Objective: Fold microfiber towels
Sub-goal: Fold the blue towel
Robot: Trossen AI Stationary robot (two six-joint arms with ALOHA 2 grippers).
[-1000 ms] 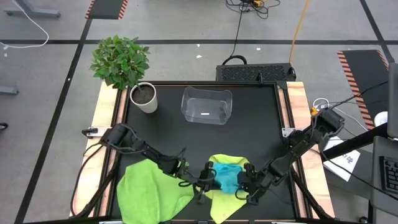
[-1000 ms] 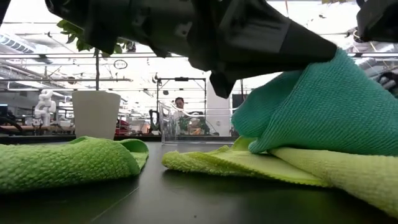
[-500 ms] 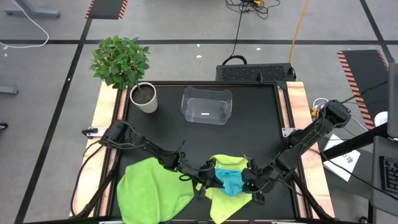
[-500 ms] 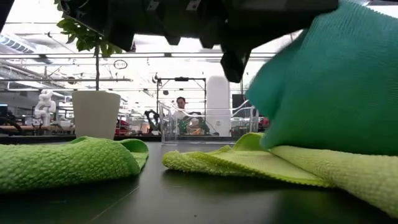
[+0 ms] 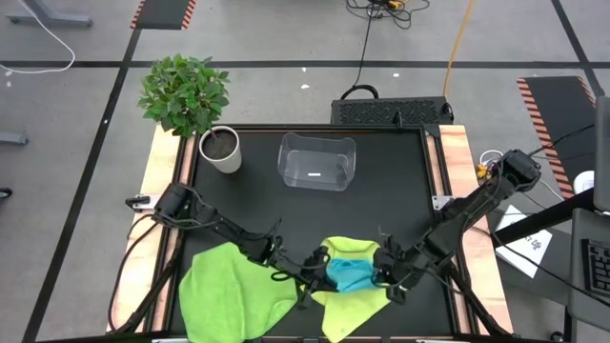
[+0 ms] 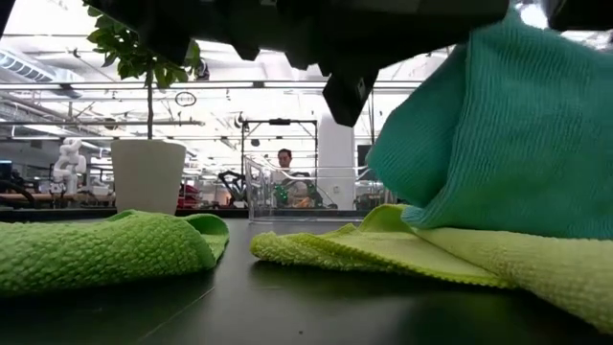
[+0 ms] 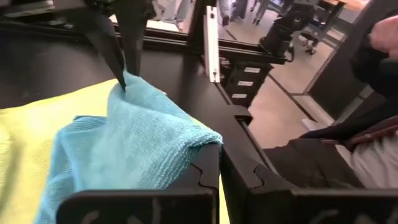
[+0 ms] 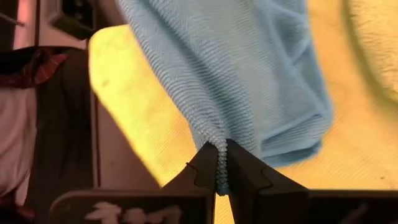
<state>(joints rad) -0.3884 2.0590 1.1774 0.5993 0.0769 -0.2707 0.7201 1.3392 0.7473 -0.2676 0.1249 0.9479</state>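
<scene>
Near the counter's (image 5: 381,191) front edge, the left end effector (image 5: 322,274) and right end effector (image 5: 381,272) each pinch the turquoise towel (image 5: 349,276), lifted over the pale yellow-green towel (image 5: 355,307); the bright green towel (image 5: 229,291) lies toward the front-left corner.

A workshop hall with a grey floor around a black-topped bench

The bench (image 5: 381,200) has pale wooden side rails. Around it the grey floor (image 5: 76,143) carries dark lines, with striped hazard mats (image 5: 162,11) at 11 and 2 o'clock and cables (image 5: 367,38) trailing at 12. Across the room stand metal frames (image 6: 278,144), a white pillar (image 6: 335,163), bright ceiling light and a seated person (image 6: 284,163).
</scene>
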